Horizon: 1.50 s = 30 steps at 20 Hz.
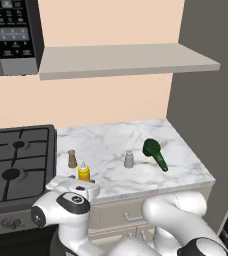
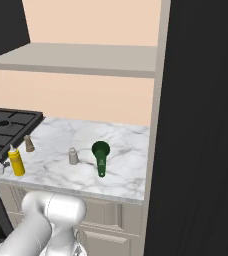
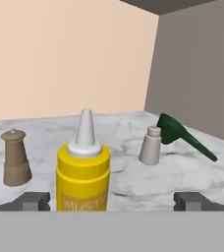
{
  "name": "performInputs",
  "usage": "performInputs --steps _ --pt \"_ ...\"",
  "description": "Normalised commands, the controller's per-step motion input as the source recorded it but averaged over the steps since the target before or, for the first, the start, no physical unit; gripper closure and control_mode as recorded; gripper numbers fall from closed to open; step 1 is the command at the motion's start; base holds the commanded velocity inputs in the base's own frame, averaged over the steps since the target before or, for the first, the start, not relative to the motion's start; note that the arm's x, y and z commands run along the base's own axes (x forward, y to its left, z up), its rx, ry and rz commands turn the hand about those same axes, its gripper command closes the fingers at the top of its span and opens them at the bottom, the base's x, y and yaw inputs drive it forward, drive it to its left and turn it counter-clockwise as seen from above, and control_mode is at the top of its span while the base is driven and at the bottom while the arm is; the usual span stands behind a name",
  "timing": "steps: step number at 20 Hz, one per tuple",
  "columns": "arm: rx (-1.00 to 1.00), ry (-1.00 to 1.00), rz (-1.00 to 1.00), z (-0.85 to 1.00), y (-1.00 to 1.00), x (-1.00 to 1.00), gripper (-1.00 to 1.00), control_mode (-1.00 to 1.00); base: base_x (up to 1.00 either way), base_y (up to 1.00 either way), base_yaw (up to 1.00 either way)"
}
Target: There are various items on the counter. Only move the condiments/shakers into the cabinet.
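Note:
The yellow squeeze bottle (image 3: 83, 172) with its pale nozzle stands near the counter's (image 1: 111, 142) front edge. My gripper (image 3: 114, 202) is level with it and open. Its two fingertips (image 3: 33, 201) stand wide apart to either side of the bottle, without touching it. The hand (image 1: 73, 189) hovers just in front of the bottle (image 1: 84, 172). A brown waisted shaker (image 1: 72, 159) stands behind and to the left, a grey shaker (image 1: 129, 159) to the right. The dark green long-handled thing (image 1: 155, 153) lies farther right. The cabinet shelf (image 1: 126, 59) hangs above the counter.
A black gas stove (image 1: 16, 160) adjoins the counter on the left, with a black microwave (image 1: 11, 35) above it. A tall dark grey panel (image 1: 211, 110) closes off the right end. Beige drawer fronts (image 2: 106, 212) run below the worktop.

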Motion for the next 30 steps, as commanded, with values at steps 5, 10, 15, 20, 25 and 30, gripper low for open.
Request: performInputs --steps 5,10,15,20,25,30 --pt "0.00 0.00 -0.01 -0.17 0.15 0.23 -1.00 -1.00 0.00 0.00 0.00" --pt "0.00 0.00 -0.01 -0.20 0.28 0.23 -1.00 -1.00 0.00 0.00 0.00" --pt "0.00 0.00 -0.02 -0.11 -0.07 0.05 -1.00 -1.00 0.00 0.00 0.00" --pt "0.00 0.00 -0.03 -0.08 -0.19 0.01 -1.00 -1.00 0.00 0.00 0.00" --pt "0.00 0.00 0.00 -0.04 -0.14 0.13 -1.00 -1.00 0.00 0.00 0.00" --pt "0.00 0.00 0.00 -0.03 -0.08 0.28 -1.00 -1.00 0.00 0.00 0.00"
